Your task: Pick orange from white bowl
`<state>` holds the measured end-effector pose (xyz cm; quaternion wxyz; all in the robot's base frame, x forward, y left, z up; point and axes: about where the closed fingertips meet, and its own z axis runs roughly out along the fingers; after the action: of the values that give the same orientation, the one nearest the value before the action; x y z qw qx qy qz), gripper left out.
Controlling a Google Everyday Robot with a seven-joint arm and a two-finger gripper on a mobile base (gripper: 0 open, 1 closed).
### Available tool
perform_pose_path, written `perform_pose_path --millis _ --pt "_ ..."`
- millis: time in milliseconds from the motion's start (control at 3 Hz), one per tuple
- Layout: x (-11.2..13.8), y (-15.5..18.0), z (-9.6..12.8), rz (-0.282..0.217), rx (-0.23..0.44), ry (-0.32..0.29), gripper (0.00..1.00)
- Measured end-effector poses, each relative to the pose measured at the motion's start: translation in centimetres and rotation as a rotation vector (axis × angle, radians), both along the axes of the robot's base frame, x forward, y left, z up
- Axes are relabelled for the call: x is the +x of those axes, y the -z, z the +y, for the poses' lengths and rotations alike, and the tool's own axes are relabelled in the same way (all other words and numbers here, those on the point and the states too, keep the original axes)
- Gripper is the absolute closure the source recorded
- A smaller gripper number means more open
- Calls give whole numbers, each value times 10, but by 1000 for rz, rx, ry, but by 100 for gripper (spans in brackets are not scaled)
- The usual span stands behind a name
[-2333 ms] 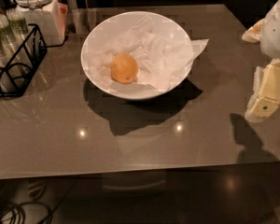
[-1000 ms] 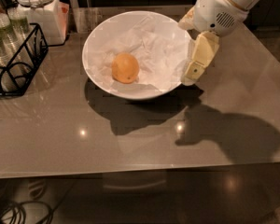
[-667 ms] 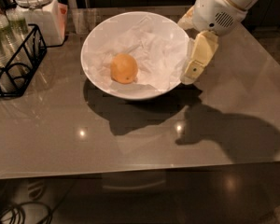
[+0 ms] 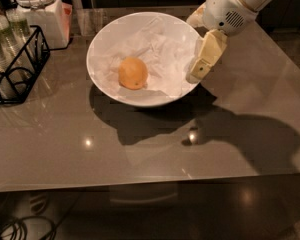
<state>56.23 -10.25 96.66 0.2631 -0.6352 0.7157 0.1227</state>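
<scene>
The orange (image 4: pixel 133 73) lies left of center inside the white bowl (image 4: pixel 102 31), on crumpled white paper. The bowl stands on the grey table toward the back. My gripper (image 4: pixel 200 40) hangs over the bowl's right rim, to the right of the orange and apart from it. It is open and empty. One cream finger (image 4: pixel 206 58) points down at the rim's near right side and the other (image 4: pixel 195 18) sits at the rim's far right side. The white arm reaches in from the upper right.
A black wire rack (image 4: pixel 17 69) with glasses stands at the far left. A white lidded jar (image 4: pixel 40 11) stands behind it at the back left. The glossy grey table (image 4: pixel 155 154) has its front edge near the bottom. The arm casts a shadow at the right.
The arm came in from the table's right edge to the bowl's right rim. Over the last second it has shifted a little to the left. The orange and bowl stay put.
</scene>
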Motion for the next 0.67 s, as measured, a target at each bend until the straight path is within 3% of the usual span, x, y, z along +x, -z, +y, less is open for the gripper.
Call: perform_pose_path --millis 667 --pt "50 -1 37 -10 67 -79 0"
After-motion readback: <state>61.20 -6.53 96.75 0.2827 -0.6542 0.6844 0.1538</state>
